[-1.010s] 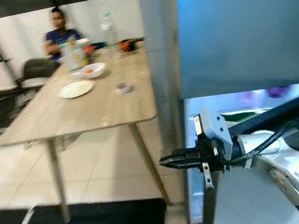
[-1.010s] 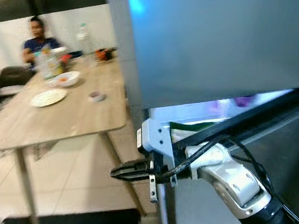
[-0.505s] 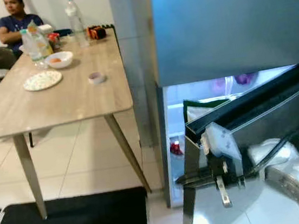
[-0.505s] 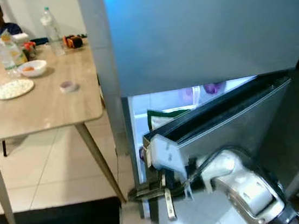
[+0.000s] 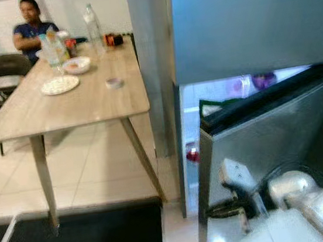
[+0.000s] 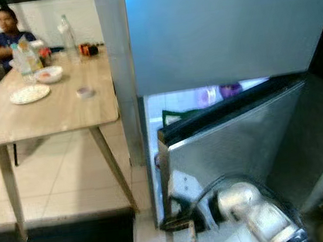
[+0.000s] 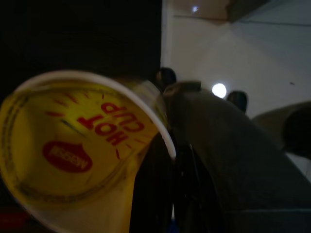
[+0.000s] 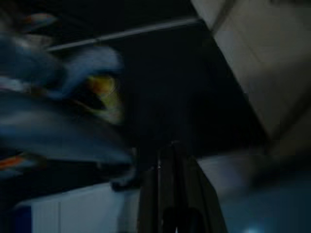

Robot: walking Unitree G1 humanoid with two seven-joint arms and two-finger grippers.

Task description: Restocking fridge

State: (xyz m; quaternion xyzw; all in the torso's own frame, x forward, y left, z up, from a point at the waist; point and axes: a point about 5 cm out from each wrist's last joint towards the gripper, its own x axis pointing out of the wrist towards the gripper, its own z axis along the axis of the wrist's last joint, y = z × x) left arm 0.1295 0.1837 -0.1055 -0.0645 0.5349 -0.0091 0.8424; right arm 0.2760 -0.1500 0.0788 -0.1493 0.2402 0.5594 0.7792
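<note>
The left wrist view, very dim, shows a yellow cup (image 7: 73, 155) printed with red letters reading "HOT CUP" above a red oval logo too dark to read; the left gripper (image 7: 167, 194) has its black fingers pressed against the cup's side and rim, holding it. In the head views the fridge (image 5: 255, 21) stands straight ahead with its grey upper door shut and its lower door (image 5: 259, 144) swung partly open, giving a lit slice of the inside: a purple item (image 5: 261, 80) on the top shelf, a dark green and white package (image 6: 176, 117) below it, and something red (image 5: 191, 153) lower down, all too blurred to name. The right gripper (image 5: 220, 211) sits low at the open door's free edge, its fingers close together with nothing visible between them; the right wrist view is dark and smeared, fingers lying side by side. To the left stands a wooden table (image 5: 60, 110) carrying a plate (image 5: 60, 84), a bowl (image 5: 77, 64) and bottles (image 5: 92, 22), with a person (image 5: 31, 32) seated at its far end.
</note>
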